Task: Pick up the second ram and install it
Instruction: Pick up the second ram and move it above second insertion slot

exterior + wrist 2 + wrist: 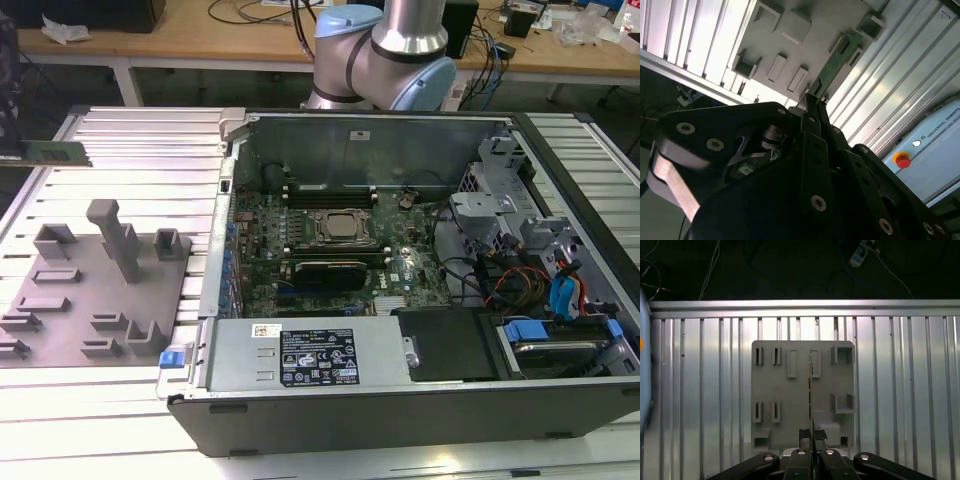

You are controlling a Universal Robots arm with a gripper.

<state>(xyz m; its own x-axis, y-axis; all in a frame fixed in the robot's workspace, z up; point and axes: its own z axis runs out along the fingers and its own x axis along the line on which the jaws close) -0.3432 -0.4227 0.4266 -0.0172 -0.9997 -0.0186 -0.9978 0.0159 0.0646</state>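
Above a ribbed aluminium table (130, 140), toward the exterior view's left, the black two-fingered gripper (812, 440) is clenched on the second ram (55, 153). This long, thin green circuit-board stick is held level in the air, well apart from the open dark-grey computer case (400, 410). The silver-and-pale-blue robot arm (385, 40) rises behind the case, and the frame's top edge cuts off its upper links. In the exterior view, the frame's left edge cuts off the hand holding the stick.

In the first wrist view the second ram (811, 385) appears edge-on, as little more than a thin line running out from between the fingertips (821, 437). It hangs over the flat grey moulded plastic holder plate (795, 395), with its raised blocks and slots. In the second wrist view the gripper's dark body hides the clamped end, while the free end (840, 55) reaches out over the plate.

Inside the case lies a green motherboard (400, 265) carrying a square metal-framed processor socket (338, 228).
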